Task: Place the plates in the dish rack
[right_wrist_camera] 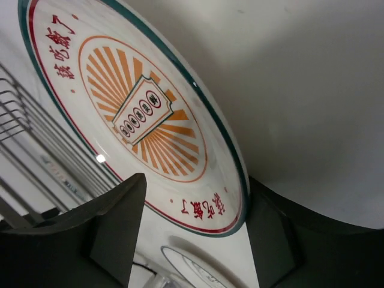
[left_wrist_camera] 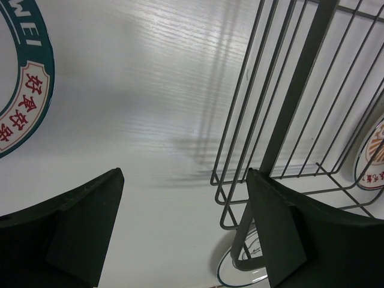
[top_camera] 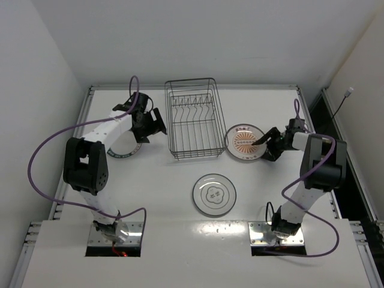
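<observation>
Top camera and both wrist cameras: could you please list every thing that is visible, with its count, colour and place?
dish rack: one, dark wire, empty, far middle of the table.
sunburst plate: one, white with orange centre, lying right of the rack.
flower plate: one, white with thin dark rim, near middle of the table.
teal-banded plate: one, white, left of the rack, partly under the left arm.
table: one, white.
cables: two, purple, one looping from each arm.
left arm: one, white and black, left side.
right arm: one, white and black, right side.
left jaws: open, empty, beside the rack's left side.
right jaws: astride the sunburst plate's rim; grip not clear.
</observation>
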`<state>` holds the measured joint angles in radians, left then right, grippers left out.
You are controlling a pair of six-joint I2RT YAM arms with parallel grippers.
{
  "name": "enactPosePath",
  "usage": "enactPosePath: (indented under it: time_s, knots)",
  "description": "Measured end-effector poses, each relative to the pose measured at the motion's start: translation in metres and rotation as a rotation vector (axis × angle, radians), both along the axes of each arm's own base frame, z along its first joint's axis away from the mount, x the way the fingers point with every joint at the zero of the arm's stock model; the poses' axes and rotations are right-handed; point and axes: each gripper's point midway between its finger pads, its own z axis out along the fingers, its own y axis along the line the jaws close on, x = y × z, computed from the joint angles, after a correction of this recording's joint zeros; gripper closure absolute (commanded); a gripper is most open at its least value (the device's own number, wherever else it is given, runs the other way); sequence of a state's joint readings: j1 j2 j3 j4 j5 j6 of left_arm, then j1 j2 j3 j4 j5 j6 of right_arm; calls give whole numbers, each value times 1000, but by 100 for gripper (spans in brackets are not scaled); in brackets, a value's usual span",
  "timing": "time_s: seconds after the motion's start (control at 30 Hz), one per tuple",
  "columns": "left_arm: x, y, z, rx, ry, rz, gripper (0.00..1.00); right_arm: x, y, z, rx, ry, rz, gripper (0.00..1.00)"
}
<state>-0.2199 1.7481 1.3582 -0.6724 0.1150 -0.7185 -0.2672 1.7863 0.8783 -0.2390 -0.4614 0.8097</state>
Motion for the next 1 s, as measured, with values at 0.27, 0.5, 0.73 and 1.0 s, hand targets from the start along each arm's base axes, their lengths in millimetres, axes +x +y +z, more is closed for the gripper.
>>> enactPosePath:
  time_s: [0.27,0.5,0.73,1.0]
  knots:
    - [0,2,-13,7,35,5,19,20,2,-12,47,19,25,83]
    - [-1,0,-27,6,77,1,19,33,6,-4,37,2,90,100]
    - [8,0,-47,8,133,13,19,36,1,21,-43,-22,116,100]
    - [15,1,-41,5,111,18,19,60,-25,99,-256,-128,95,100]
